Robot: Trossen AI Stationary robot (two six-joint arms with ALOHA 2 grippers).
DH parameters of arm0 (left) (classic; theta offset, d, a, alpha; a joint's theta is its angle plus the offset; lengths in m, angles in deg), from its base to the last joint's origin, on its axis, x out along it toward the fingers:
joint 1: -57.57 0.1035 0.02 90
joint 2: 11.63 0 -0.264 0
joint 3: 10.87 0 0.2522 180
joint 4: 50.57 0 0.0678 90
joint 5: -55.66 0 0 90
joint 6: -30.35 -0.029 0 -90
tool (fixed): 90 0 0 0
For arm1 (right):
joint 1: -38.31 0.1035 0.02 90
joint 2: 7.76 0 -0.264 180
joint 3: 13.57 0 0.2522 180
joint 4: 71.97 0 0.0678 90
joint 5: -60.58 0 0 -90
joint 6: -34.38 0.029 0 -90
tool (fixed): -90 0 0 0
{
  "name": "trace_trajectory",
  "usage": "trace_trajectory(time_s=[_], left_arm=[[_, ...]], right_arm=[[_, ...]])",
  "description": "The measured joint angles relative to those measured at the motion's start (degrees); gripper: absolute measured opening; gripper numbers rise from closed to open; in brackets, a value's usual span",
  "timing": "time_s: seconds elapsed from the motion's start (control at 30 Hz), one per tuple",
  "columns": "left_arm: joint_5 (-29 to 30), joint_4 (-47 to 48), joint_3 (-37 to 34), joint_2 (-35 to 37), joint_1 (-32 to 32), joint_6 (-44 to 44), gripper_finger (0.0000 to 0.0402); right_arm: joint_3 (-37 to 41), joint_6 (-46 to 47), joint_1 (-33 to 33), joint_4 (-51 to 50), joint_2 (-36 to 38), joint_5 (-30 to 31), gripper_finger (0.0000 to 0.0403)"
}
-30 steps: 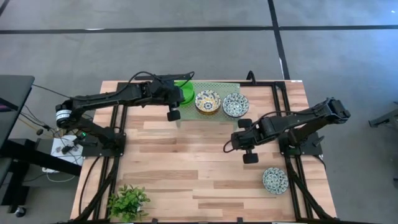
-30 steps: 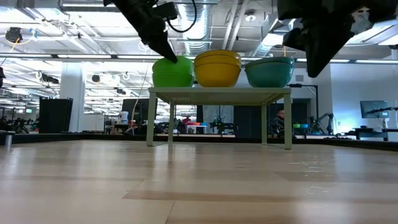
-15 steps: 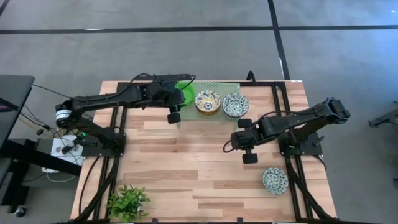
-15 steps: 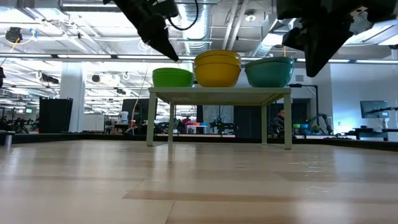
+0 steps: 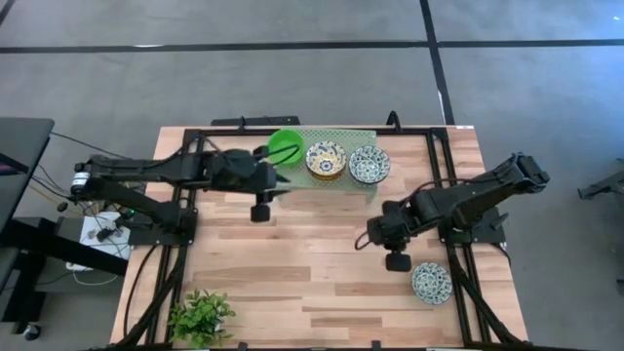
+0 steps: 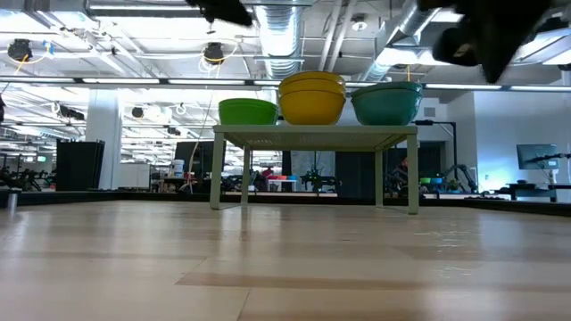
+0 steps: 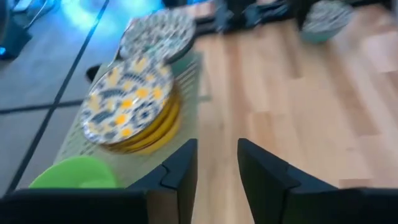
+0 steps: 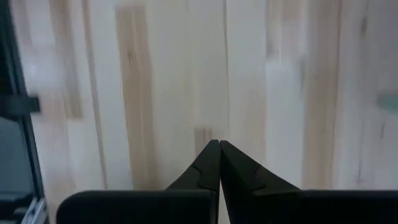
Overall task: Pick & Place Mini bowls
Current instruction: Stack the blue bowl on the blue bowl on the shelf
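You are nearly done. The green bowls (image 5: pixel 286 146), the yellow-blue stack (image 5: pixel 325 159) and a blue bowl (image 5: pixel 370 164) sit on the rack (image 5: pixel 341 133). One last bowl (image 5: pixel 431 282) waits on the counter (image 5: pixel 292 244). Your right hand (image 5: pixel 382 237) is near it, clenched and empty. Your left hand (image 5: pixel 283 181) is released. The plant (image 5: pixel 200 317) is far away, so nothing blocks you.

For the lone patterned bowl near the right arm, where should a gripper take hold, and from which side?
Grip the rim of the lone patterned bowl: it sits upright on the wooden table, open side up, so the thin lip is the only edge two fingers can pinch. Coming from above, one finger inside and one outside, looks best. The right gripper, fingers shut, hovers just beside it and would need to open first.
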Motion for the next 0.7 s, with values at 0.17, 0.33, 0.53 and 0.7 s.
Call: trace_trajectory(time_s=[0.17,0.33,0.53,0.7], left_arm=[[0.0,0.3,0.0,4.0,-5.3,0.3,0.0101],[-0.1,1.2,-0.8,7.4,-7.9,0.4,0.0091],[0.0,-1.2,-10.4,10.5,-8.0,4.1,0.0083],[0.0,-8.5,-18.5,11.5,-8.4,5.2,0.0076]], right_arm=[[0.0,11.2,5.5,-9.7,0.0,2.7,0.0001],[3.6,15.9,11.7,-11.9,2.0,3.3,0.0001],[10.8,29.3,18.7,-9.6,10.2,0.3,0.0001],[15.5,44.1,23.4,-5.1,18.3,5.7,0.0]])
